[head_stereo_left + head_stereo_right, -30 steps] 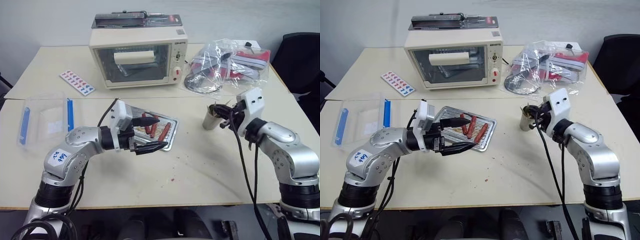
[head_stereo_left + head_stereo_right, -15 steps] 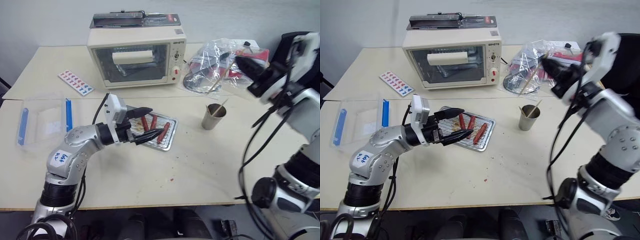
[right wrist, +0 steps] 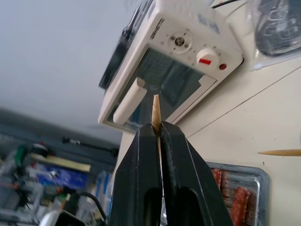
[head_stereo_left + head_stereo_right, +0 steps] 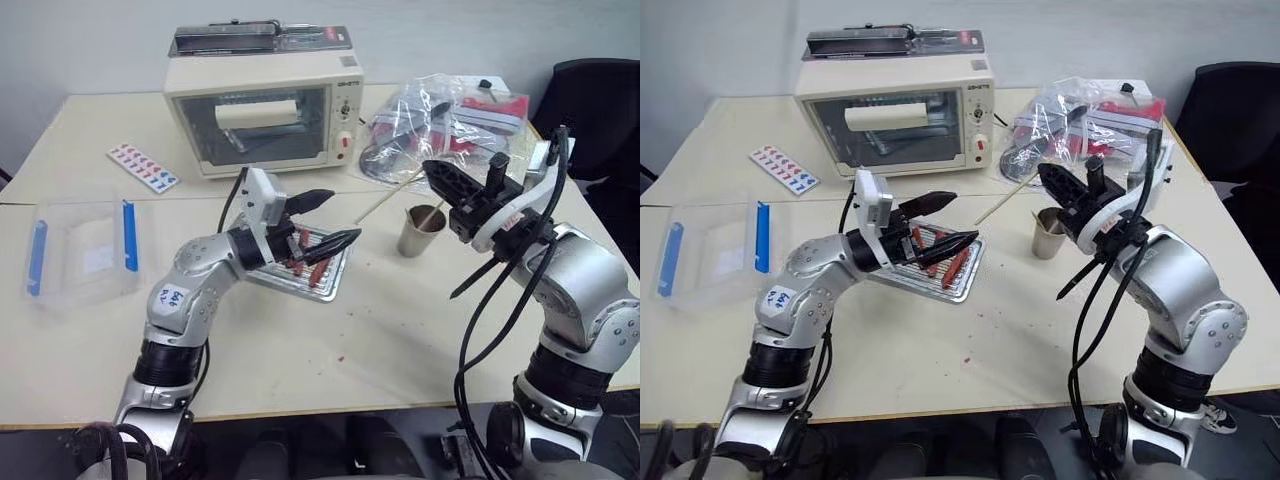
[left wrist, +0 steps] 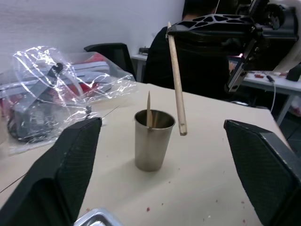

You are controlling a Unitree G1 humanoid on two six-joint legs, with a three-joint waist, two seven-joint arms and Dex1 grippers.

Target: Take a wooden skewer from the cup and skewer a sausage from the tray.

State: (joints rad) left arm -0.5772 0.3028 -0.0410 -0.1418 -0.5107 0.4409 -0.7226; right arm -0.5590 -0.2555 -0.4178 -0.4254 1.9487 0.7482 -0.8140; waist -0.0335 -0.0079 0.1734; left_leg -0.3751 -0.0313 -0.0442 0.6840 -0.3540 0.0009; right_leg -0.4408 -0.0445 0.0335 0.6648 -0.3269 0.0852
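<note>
Pinching wooden skewer between right jaws, above cup.

Pale matte wood is seen on the skewer, dull brushed metal on the cup, ribbed silver metal on the tray, crinkly glossy plastic on the bag.

The wooden skewer is a thin, pale stick clamped between the closed black fingers of the right gripper, its sharp tip poking out past them. It hangs clear of the counter, slanting above and just beside the cup. The cup is small, tapering and upright, with another stick standing in it. The tray is a silver rectangle with rounded corners lying flat on the counter, apart from the cup. Each sausage in it is slim, reddish-brown and lying on the tray's bottom.
</note>
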